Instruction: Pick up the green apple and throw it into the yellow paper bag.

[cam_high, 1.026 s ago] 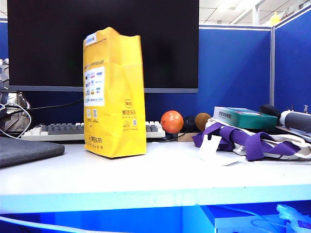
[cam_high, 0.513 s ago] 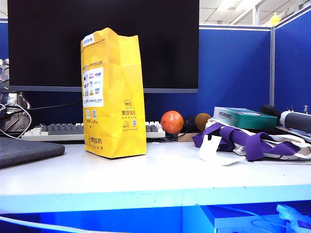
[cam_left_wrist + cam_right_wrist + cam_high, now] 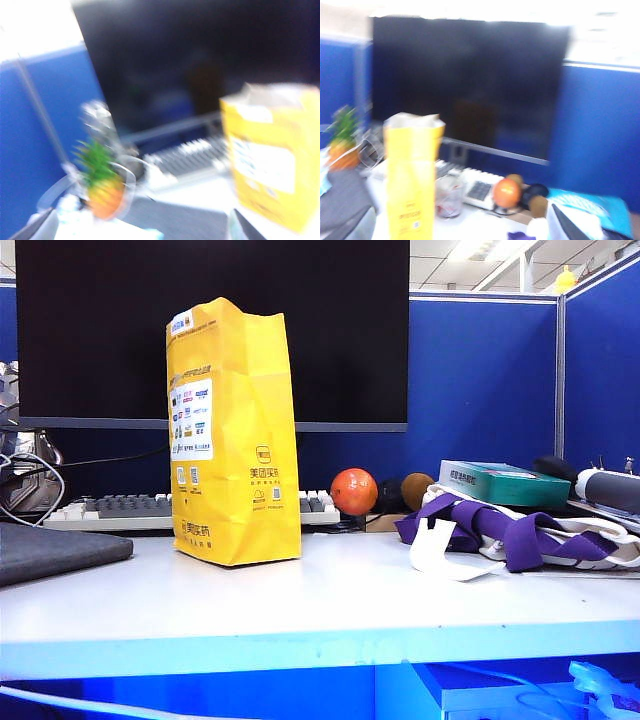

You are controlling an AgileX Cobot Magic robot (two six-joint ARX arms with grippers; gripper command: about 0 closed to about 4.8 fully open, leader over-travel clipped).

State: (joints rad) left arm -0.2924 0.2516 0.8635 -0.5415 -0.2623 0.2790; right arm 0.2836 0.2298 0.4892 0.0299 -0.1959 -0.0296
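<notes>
We see the yellow paper bag (image 3: 235,430) upright; our left gripper (image 3: 145,231) and right gripper (image 3: 465,226) hang released, holding nothing.

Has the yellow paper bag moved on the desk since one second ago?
Yes, slightly. The yellow paper bag has shifted a little to the left against the black monitor behind it, and it stands upright now.
</notes>
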